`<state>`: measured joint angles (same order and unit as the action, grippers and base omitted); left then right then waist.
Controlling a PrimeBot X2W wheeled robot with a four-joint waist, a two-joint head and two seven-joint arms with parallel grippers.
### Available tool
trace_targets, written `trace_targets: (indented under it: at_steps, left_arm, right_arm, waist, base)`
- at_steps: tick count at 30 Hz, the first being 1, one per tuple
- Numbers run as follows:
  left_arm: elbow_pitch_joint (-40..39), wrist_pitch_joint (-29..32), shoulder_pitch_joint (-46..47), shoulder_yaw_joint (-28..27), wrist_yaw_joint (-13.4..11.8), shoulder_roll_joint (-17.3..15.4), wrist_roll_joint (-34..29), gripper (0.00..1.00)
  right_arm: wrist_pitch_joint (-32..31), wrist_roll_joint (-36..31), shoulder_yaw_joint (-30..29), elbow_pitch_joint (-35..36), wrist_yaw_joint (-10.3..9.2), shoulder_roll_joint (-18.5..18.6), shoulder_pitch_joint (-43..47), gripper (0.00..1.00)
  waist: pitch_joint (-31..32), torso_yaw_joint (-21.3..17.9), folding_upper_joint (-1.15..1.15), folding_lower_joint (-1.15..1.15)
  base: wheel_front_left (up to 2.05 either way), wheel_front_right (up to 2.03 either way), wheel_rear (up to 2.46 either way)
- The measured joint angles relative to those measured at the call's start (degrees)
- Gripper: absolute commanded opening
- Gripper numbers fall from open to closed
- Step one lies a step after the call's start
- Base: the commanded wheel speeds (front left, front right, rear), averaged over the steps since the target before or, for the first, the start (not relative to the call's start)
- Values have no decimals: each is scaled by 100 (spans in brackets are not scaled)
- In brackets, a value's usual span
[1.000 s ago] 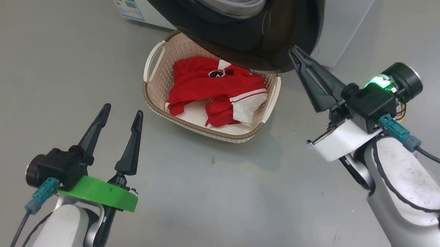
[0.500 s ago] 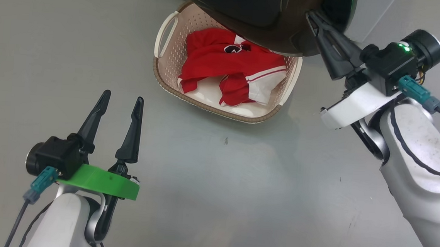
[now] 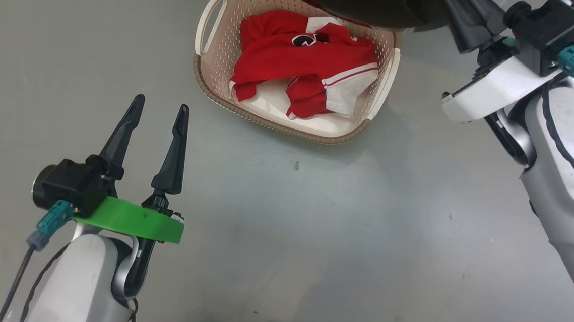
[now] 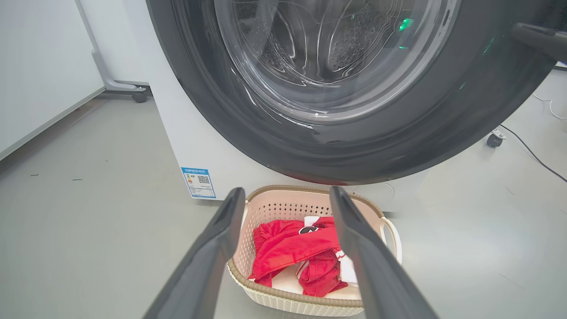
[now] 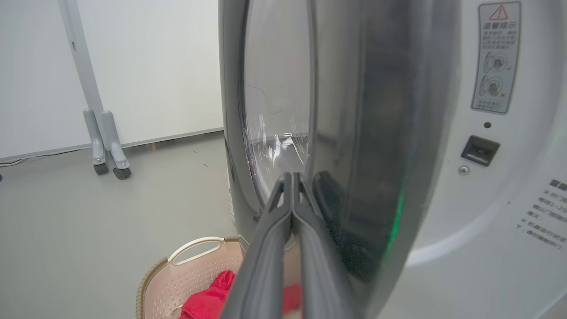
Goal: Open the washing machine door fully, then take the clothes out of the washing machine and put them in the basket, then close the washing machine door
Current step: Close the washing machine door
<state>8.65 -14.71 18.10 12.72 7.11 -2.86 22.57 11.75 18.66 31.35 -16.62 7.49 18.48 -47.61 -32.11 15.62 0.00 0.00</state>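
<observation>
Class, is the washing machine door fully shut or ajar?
Ajar: the washing machine door stands off the white front, latch slot uncovered.

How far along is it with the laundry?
Nearly. Done: the red clothes lie in the basket. In hand: the shut right gripper is at the edge of the washing machine door, which stands ajar. To do: shutting it against the washing machine. The left gripper hangs open, empty.

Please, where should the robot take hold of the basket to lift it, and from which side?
Probably by the left side handle of the basket, from the robot's left and above: it is an open loop standing clear, while the far rim lies under the washing machine door.
</observation>
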Motion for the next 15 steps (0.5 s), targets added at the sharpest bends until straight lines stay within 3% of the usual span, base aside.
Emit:
trace_targets:
  at_steps: [15]
  left_arm:
    - [-88,0,261,101,0,18,11,100]
  right_arm:
    - [-19,174,-110,-320,1,337,-1302,0]
  waist:
    - [-614,5,0,0]
  base:
    - [0,0,0]
